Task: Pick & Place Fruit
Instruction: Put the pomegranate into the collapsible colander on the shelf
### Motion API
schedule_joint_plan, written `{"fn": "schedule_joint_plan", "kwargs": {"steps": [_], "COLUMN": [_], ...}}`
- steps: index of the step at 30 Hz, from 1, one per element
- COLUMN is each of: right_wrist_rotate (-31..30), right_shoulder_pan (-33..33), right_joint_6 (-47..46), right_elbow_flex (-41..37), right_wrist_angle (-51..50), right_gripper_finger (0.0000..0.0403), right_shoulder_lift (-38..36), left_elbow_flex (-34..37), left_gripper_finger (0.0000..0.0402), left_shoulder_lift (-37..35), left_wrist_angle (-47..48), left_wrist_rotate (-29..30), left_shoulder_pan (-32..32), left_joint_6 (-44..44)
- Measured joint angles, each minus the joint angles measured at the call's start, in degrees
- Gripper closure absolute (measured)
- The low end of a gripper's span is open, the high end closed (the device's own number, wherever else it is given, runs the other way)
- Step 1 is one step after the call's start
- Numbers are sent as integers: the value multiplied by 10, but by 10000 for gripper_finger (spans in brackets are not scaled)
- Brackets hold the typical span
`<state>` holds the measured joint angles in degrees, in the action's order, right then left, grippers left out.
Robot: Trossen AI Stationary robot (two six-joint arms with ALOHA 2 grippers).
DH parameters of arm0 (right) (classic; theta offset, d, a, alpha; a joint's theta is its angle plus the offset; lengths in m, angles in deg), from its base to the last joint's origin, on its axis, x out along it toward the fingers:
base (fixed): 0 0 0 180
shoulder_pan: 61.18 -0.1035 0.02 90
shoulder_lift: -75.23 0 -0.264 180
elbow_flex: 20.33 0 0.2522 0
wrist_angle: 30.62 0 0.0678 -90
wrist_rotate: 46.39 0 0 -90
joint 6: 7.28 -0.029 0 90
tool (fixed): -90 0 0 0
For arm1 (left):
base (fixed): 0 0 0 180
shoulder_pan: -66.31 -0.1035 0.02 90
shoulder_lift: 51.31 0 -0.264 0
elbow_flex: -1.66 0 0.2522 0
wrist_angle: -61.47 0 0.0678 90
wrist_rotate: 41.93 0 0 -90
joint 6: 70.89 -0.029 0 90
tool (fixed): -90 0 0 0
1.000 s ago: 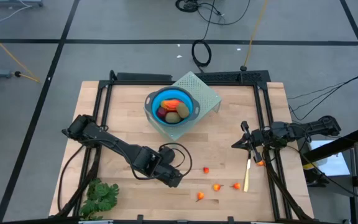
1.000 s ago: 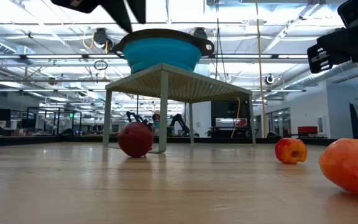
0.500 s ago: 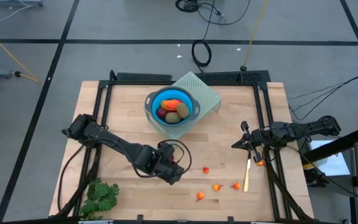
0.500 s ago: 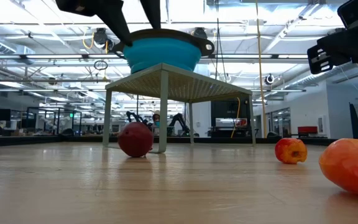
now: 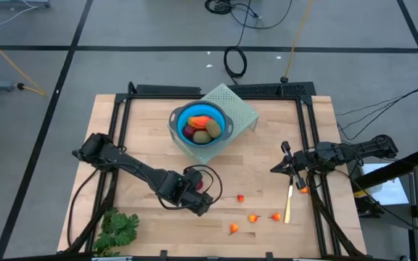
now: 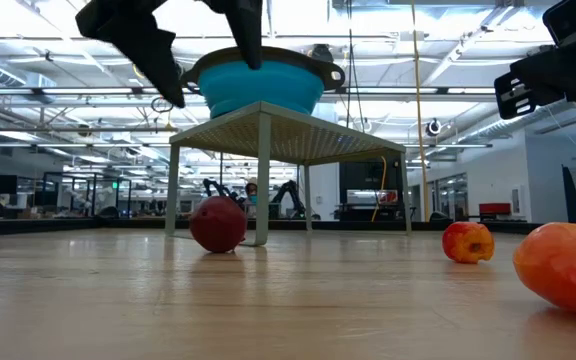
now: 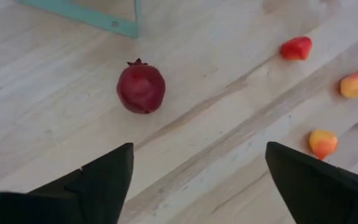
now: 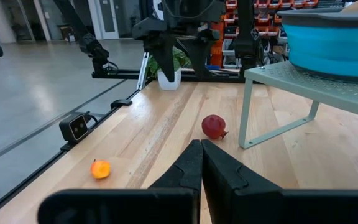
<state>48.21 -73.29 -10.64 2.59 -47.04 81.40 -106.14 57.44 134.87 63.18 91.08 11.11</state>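
Behind the bench runs a long hall of ceiling lights and shelving, and the pale wooden table (image 5: 267,156) fills the middle of the high view; on it a green perforated stand (image 5: 239,109) carries the blue bowl (image 5: 181,116), which already holds a red-orange piece, two olive-brown ovals and a dark-red ball; the left gripper (image 5: 203,194) hangs low over the boards in front of the stand, its fingers spread wide and holding nothing, while the right gripper (image 5: 287,163) waits near the table's right edge with its fingers pressed together, beside a thin yellow stick (image 5: 288,203).

The dark-red ball (image 7: 141,88) lies on the wood just ahead of the left gripper's open fingers, near a leg of the stand; it looks like hard, light plastic, round and smooth, so it will likely roll or squirt out if pinched off-centre; the best hold is probably across its widest part, fingers either side, clear of the small crown on top.

Smaller still are the tiny orange-red pieces (image 7: 296,48) scattered to the ball's right, well apart from each other; each seems light and would need a low, centred pinch.
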Motion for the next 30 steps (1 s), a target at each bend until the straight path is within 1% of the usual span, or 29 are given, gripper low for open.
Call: {"fn": "schedule_joint_plan", "kwargs": {"steps": [6,13,20,27,30], "right_wrist_rotate": [0,0,0,0,0], "right_shoulder_pan": [0,0,0,0,0], "right_joint_6": [0,0,0,0,0], "right_elbow_flex": [0,0,0,0,0], "right_wrist_angle": [0,0,0,0,0], "right_gripper_finger": [403,403,403,403,403], "right_shoulder_lift": [0,0,0,0,0], "left_elbow_flex": [27,71,100,107,107], "left_gripper_finger": [8,13,9,7,7], "left_shoulder_lift": [0,0,0,0,0], "left_wrist_angle": [-25,-100,-103,-105,-107], "left_wrist_rotate": [2,15,16,61,62], "left_shoulder_pan": [0,0,-3,-4,-7], "left_joint_6": [-12,-38,-34,-40,-55]}}
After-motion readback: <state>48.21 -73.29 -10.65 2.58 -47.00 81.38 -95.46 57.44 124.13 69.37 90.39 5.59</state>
